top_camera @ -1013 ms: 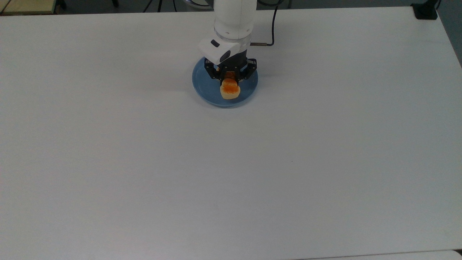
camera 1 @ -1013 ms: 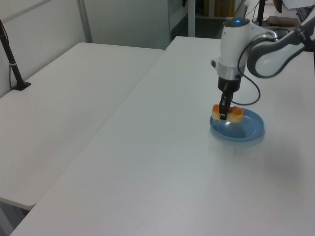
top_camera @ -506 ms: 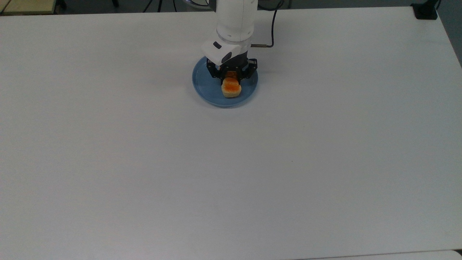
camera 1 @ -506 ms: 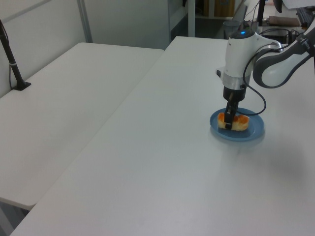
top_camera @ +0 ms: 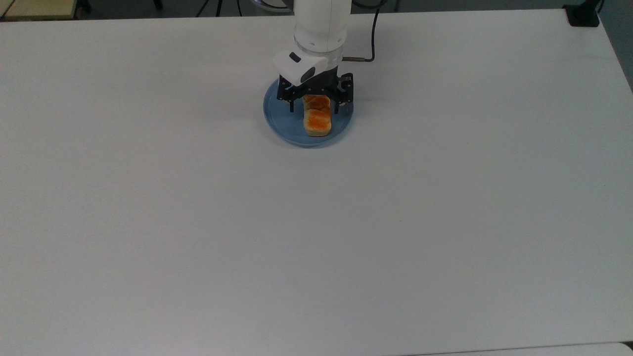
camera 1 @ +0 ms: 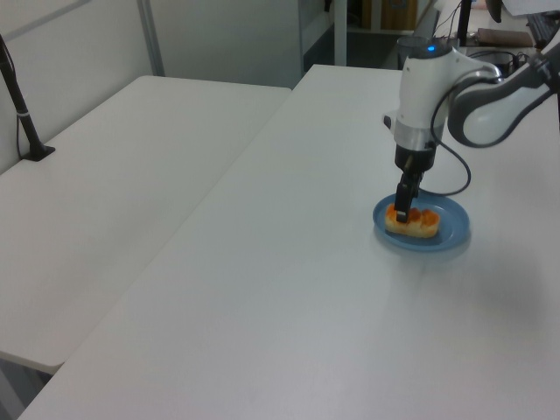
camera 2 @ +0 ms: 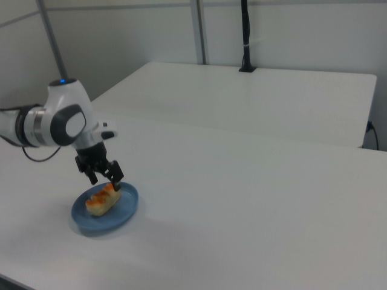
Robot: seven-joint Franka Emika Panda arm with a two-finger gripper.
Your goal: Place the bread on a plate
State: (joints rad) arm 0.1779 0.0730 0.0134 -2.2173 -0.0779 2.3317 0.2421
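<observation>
I see the bread [top_camera: 316, 116] lying flat on the blue plate [top_camera: 283, 116], long axis running out from under my claw [top_camera: 314, 105] (fingers spread apart, straddling its far end), so I judge a straight lift clears it.

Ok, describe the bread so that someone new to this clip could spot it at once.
On the white table, look below the white robot arm for the round light-blue plate. The bread lies on it, under the open gripper. It is a small loaf, orange-brown glazed on top with pale cream sides.
</observation>
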